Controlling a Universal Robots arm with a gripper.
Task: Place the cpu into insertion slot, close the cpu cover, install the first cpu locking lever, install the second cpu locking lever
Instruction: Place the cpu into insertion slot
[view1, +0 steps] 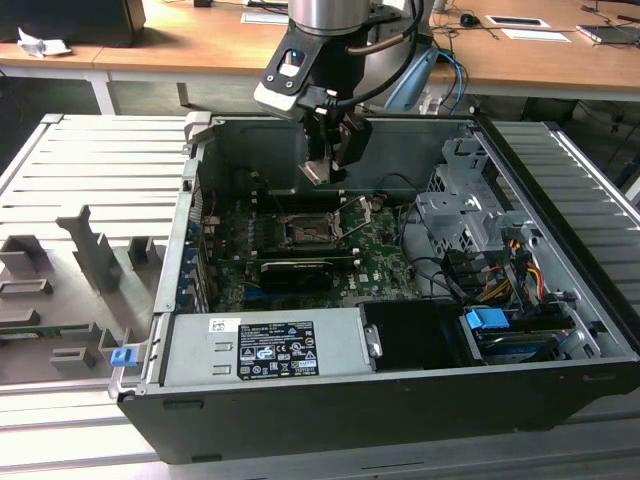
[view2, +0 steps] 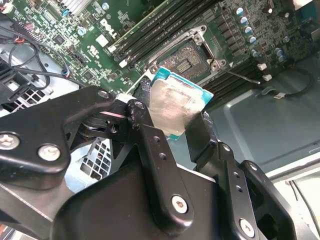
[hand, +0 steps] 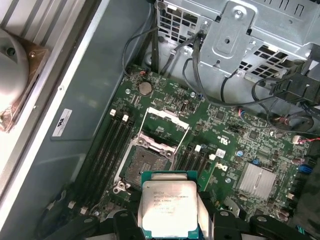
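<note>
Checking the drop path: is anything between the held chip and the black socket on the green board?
Nothing visible does. The gripper holds the small square silver-topped cpu above the green circuit board; the square black metal-rimmed insertion slot lies bare, its thin silver-grey cpu cover frame swung open.

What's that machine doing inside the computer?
A robot arm's gripper is pinching the cpu, a small square chip, and holding it in the air inside an opened computer case. On the green circuit board below, the insertion slot sits bare, and the cpu cover is swung up out of the way. The chip has not yet been set into the slot.
</note>
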